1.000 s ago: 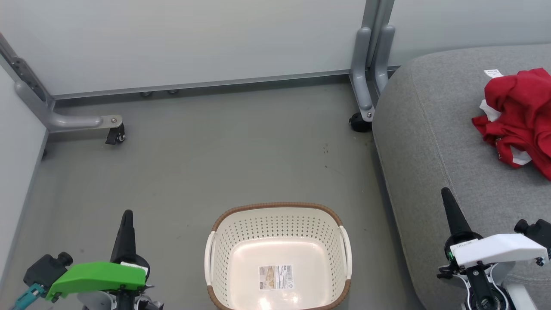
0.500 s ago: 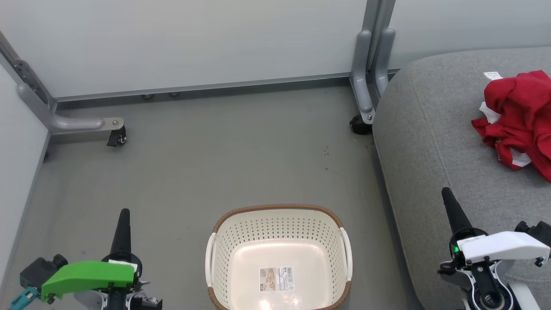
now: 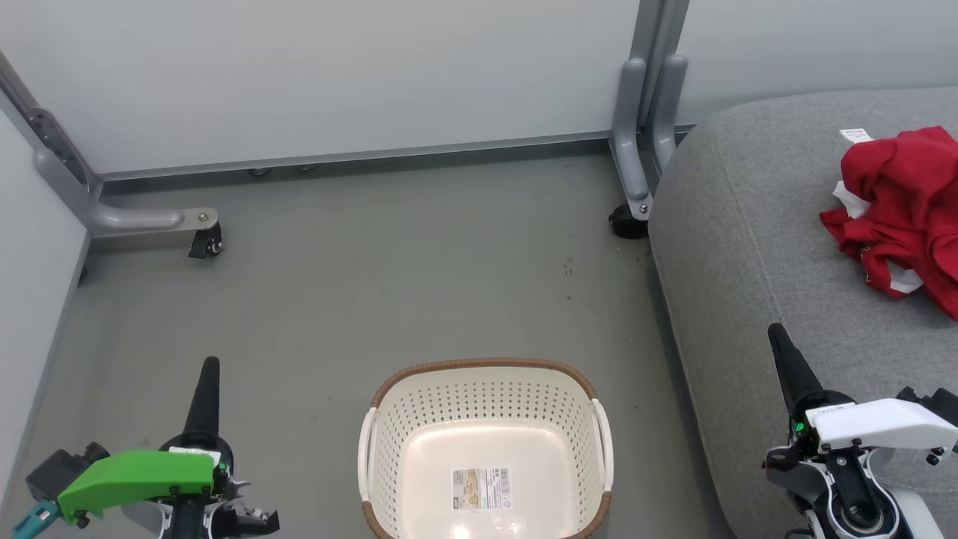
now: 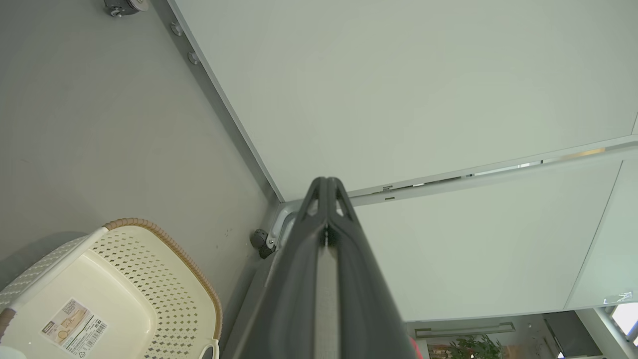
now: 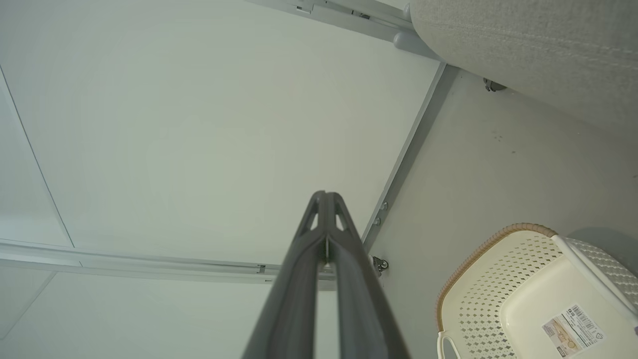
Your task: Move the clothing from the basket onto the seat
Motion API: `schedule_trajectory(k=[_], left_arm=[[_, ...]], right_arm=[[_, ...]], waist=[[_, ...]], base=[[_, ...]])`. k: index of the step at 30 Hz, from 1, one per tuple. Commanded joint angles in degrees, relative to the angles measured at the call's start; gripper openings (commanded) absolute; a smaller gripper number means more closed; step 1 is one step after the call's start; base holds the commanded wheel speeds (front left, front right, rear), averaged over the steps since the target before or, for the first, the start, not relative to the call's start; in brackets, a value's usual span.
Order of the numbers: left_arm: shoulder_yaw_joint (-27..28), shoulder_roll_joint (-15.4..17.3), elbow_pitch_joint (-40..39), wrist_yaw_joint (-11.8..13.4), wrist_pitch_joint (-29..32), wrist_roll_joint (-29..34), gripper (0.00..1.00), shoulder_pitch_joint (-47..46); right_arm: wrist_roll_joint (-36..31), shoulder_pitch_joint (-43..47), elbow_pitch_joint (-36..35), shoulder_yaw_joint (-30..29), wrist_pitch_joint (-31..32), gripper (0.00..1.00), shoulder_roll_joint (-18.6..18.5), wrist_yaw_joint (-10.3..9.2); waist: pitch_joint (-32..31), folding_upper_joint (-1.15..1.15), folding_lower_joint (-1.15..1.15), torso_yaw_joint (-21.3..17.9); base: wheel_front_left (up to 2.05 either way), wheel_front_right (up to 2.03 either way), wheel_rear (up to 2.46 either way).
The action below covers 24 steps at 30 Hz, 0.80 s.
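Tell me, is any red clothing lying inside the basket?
No, the basket holds a label sticker alone; the red clothing lies on the grey seat.

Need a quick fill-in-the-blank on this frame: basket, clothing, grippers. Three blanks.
1. The basket is empty apart from a ____ on its bottom.
2. The red clothing lies bunched on the grey ____.
3. The left gripper and the right gripper both have their fingers ____.
Missing words: sticker; seat; shut.
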Motion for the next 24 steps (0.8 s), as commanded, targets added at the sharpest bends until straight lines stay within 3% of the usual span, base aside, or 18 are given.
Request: schedule_trajectory(k=[1, 24], left_arm=[[0.3, 0.5, -0.1, -0.2, 0.4, -1.4, 0.00, -1.4], [1.9, 0.3, 0.6, -0.9, 3.1, -11.2, 0.00, -2.1]], right_arm=[[1.3, -0.8, 0.1, -0.2, 0.4, 0.00, -0.2, 0.02], [10.8, -2.2, 2.4, -1.4, 2.3, 0.00, 0.3, 0.02]], waist=[[-0.1, 0.00, 0.00, 0.0], [-0.9, 0.00, 0.00, 0.2]], base=[[0.00, 0.00, 0.00], [0.00, 0.00, 0.00]])
